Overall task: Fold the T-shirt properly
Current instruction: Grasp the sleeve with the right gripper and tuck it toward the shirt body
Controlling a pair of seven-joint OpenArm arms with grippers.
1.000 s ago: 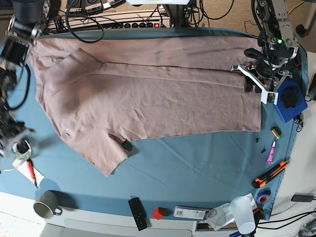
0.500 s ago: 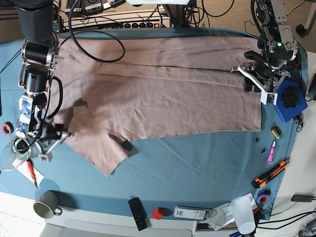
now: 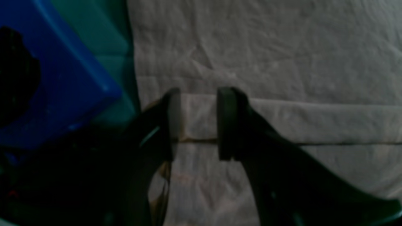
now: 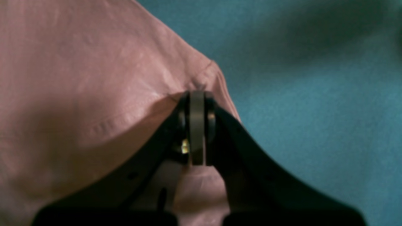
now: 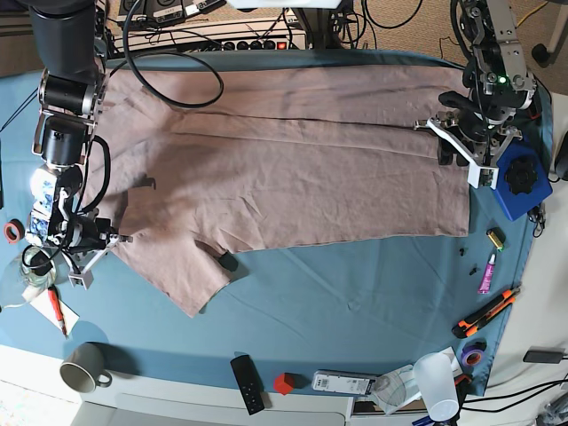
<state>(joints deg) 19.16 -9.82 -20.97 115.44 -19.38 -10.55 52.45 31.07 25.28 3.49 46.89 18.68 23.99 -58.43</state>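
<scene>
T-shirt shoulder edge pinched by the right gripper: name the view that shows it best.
The right wrist view: the right gripper is shut on the T-shirt at the shoulder edge, close up. The base view shows that grip small at the shirt's edge. The left wrist view shows the far folded hem.

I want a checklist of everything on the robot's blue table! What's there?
Surface: teal cloth covers the table.
Job's things: T-shirt spread flat, one long fold along its upper part.
Clutter: mug, red block, black remote, clear cup, orange cutter, blue box.
Grippers: right gripper shut on the T-shirt's shoulder edge; left gripper open, fingers well above the fold at the hem.
Cables: black cables behind the table, power strip.
Surroundings: floor beyond, little visible.
</scene>
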